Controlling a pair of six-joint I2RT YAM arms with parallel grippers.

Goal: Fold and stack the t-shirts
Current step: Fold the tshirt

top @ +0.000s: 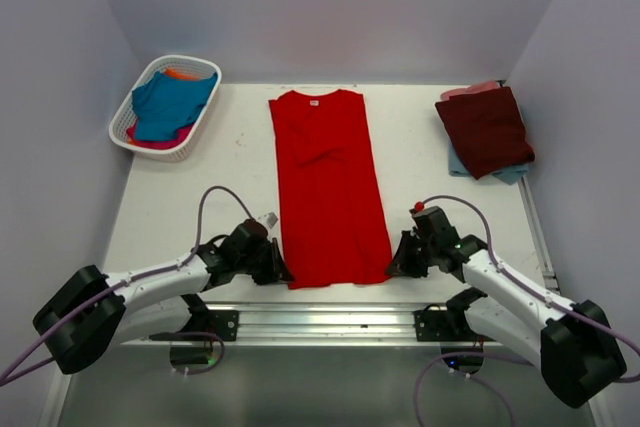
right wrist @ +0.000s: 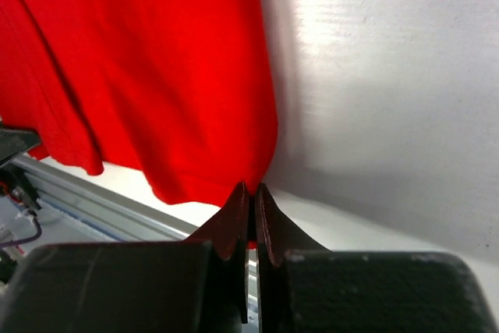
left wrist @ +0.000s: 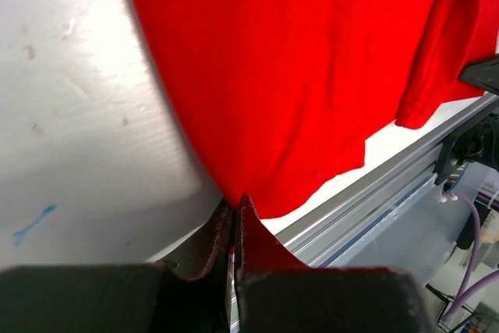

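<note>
- Red t-shirt (top: 330, 187) lies in the middle of the table (top: 220, 157), folded into one long strip; a small white neck label shows at the collar, its writing too small to read
- Its long axis runs from the near edge to the far edge, collar at the far end, hem towards the arms
- Left gripper (left wrist: 236, 210) is pressed together on the near left hem corner; right gripper (right wrist: 251, 193) pinches the near right corner
- Far right, one pile of three: maroon t-shirt (top: 488, 129) on top, edges of a pale blue t-shirt (top: 510, 175) and a pink t-shirt (top: 470, 90) beneath
- Far left, one white basket (top: 125, 132) holds a teal t-shirt (top: 170, 105), an orange t-shirt (top: 180, 74) and a magenta t-shirt (top: 150, 143)
</note>
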